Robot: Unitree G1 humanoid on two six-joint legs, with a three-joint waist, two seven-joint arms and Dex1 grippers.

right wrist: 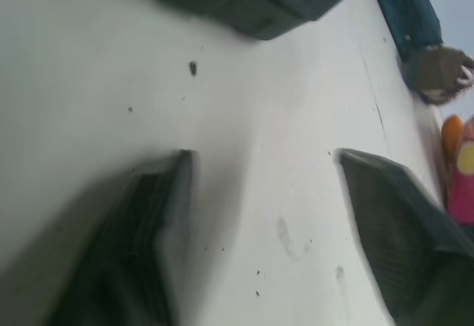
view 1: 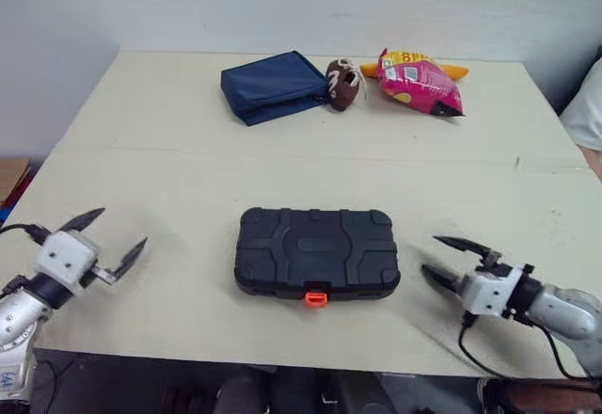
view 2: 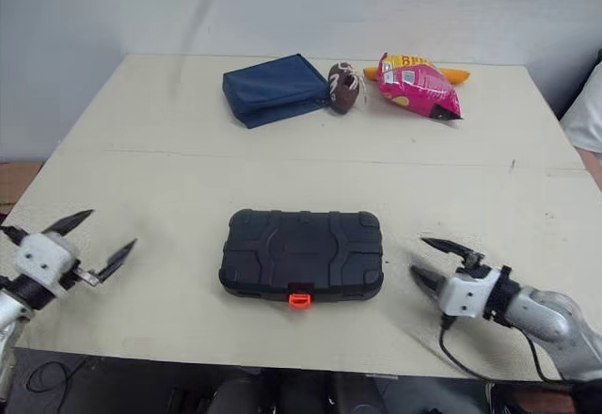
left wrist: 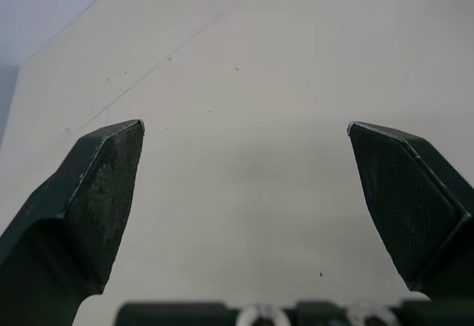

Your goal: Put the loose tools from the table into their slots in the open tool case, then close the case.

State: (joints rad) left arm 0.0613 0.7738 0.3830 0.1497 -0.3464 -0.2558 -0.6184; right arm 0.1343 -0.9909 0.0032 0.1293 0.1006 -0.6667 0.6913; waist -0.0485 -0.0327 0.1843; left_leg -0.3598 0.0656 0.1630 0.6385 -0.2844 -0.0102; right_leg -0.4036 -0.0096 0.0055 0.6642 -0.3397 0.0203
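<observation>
Pale tabletop is stretching out in front of you toward a white wall, and the black tool case is lying flat near its middle, a little toward your edge. Its lid is sitting fully down, and the orange latch is facing you at the case's 6 o'clock side. Taking the case as the centre of the dial, your left gripper is hovering at about 9 o'clock, well apart from the case, with its two black fingers spread wide over bare table and holding nothing. Your right gripper is waiting at about 3 o'clock, near the case's end but not touching it, its fingers likewise parted and empty. Along the far edge, a navy pouch is lying at roughly 12 o'clock, a small brown shoe is resting against its right end, and a pink snack bag is lying at about 1 o'clock.
</observation>
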